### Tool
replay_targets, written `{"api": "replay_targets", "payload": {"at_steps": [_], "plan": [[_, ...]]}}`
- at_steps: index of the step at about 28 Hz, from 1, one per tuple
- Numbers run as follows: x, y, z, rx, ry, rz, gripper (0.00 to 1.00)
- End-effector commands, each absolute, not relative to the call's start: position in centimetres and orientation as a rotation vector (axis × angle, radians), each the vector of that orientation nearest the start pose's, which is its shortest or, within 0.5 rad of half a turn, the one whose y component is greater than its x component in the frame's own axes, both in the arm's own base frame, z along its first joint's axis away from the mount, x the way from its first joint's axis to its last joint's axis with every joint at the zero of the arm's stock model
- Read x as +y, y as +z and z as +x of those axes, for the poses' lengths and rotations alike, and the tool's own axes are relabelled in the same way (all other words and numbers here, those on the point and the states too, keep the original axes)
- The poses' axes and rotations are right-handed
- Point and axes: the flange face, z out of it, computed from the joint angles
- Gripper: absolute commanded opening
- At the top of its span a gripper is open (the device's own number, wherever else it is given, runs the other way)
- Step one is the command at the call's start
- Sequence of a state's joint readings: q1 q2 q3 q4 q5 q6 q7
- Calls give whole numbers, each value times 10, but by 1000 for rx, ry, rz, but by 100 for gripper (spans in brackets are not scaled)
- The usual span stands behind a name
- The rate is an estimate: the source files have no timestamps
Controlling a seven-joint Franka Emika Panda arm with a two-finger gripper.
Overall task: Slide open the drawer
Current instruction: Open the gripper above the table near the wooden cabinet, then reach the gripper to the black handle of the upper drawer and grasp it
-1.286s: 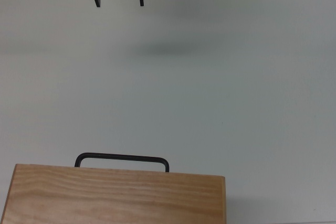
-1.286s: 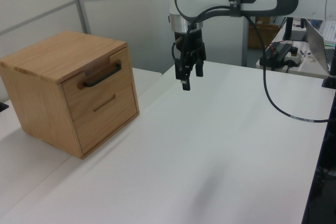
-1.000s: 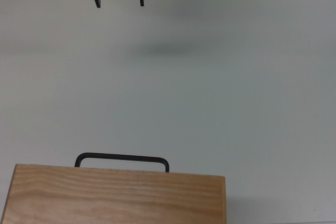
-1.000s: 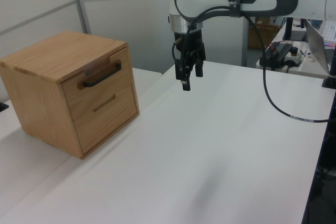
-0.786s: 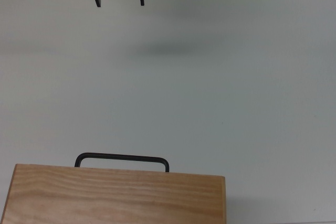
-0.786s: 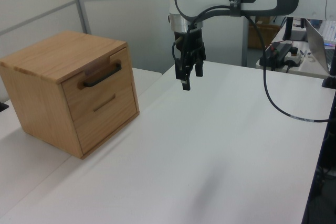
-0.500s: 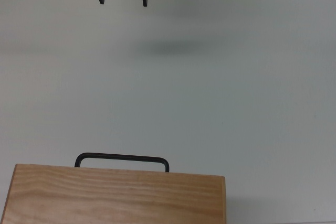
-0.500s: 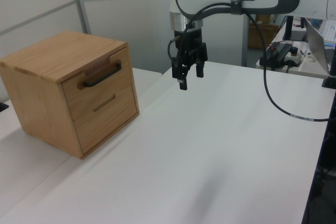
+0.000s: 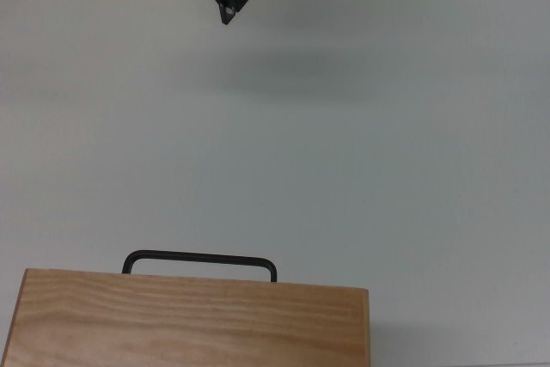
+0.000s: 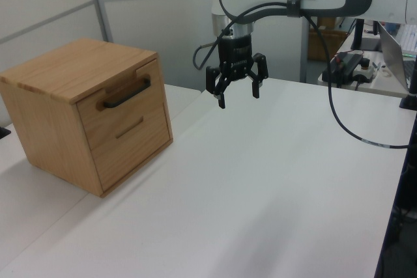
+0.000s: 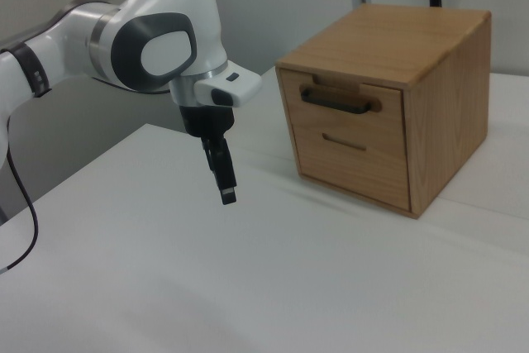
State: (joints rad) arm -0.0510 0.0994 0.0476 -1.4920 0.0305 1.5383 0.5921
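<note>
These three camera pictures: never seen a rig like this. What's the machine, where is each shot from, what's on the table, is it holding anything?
The machine is a single white robot arm ending in a black two-finger hand. One picture looks straight down, the other two look across the white table from opposite sides. The only thing on the table is a wooden cabinet. Its upper drawer has a black bar handle and appears shut, flush with the cabinet front. The hand hangs in the air above the table, well away from the cabinet. Its fingers are spread open and it holds nothing.
</note>
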Motion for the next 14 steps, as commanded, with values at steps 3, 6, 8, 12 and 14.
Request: {"api": "replay_targets", "payload": {"at_steps": [3, 6, 8, 12, 14], "plan": [[8, 609, 577, 1364, 130, -2801, 100], [11, 607, 579, 1534, 126, -2712, 100], [15, 604, 583, 1676, 117, -2622, 100], [32, 600, 595, 1812, 11, -2469, 100], [35, 596, 600, 1868, -30, -2395, 100]]}}
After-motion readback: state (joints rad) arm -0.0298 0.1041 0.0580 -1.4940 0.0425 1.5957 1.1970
